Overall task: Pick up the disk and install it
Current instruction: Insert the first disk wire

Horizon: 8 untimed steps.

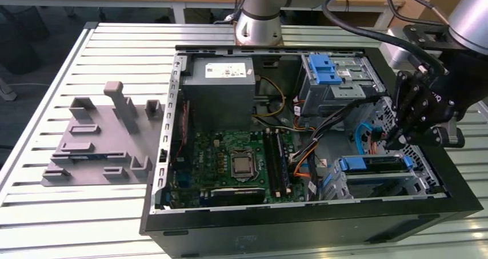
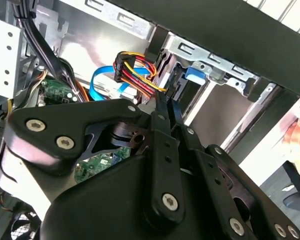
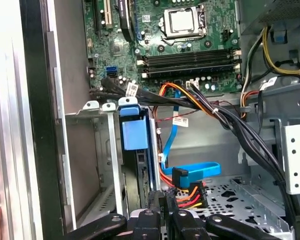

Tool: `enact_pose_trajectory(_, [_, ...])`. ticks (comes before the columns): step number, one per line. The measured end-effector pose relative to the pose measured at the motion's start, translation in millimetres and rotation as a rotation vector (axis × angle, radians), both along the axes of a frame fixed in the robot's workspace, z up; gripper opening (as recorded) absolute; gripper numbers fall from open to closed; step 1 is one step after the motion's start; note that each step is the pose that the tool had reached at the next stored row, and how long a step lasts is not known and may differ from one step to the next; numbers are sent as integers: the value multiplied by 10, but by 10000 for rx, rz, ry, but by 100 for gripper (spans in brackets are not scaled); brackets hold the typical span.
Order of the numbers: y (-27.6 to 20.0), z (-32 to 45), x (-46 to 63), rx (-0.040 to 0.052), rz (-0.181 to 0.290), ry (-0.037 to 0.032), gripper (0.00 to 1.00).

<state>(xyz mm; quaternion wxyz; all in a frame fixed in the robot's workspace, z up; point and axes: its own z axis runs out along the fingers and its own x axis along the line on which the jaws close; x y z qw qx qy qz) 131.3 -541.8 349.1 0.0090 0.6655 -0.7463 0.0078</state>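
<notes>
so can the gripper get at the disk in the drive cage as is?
Probably yes: the gripper hangs just above the disk, whose top edge lies open in the cage; cables run alongside.

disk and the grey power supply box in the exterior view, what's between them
In the exterior view, the motherboard and loose cables lie between the disk and the power supply.

We saw the open computer case (image 1: 305, 213) lying on the slatted table (image 1: 46, 213), with a fixture block (image 1: 103, 147) beside it on the exterior view's left. Inside, the motherboard (image 1: 228, 162) lay in front of the power supply (image 1: 219, 87); the disk (image 1: 372, 164) sat in the drive cage (image 1: 415, 182) at the exterior view's right, below the gripper (image 1: 400, 139).
</notes>
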Motion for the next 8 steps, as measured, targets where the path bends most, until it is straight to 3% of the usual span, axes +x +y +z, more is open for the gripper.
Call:
enact_pose_trajectory(3, [-5, -5, -1, 122, 1, -1, 16])
enact_pose_trajectory(5, [-24, -12, -2, 269, 0, 0, 16])
enact_pose_trajectory(8, [-47, -38, -2, 362, 1, -1, 16])
